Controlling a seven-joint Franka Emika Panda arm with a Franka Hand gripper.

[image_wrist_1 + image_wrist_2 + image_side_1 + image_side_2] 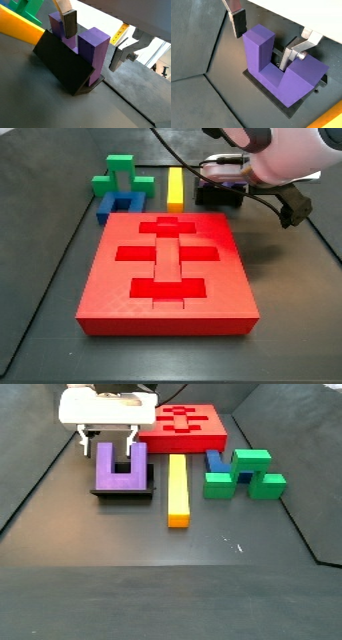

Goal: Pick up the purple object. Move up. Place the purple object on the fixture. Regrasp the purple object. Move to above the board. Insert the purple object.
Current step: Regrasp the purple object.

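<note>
Regrasping the purple object point(119, 468) on the fixture point(122, 492)
Tool point(110, 436) released above the prongs; descend centred, then clamp squarely.

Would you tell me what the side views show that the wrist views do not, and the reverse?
Only the side views show the board. Only the wrist views show the fingers of the open tool straddling one prong up close. Both show the purple object seated on the fixture, with the tool over it.
</note>
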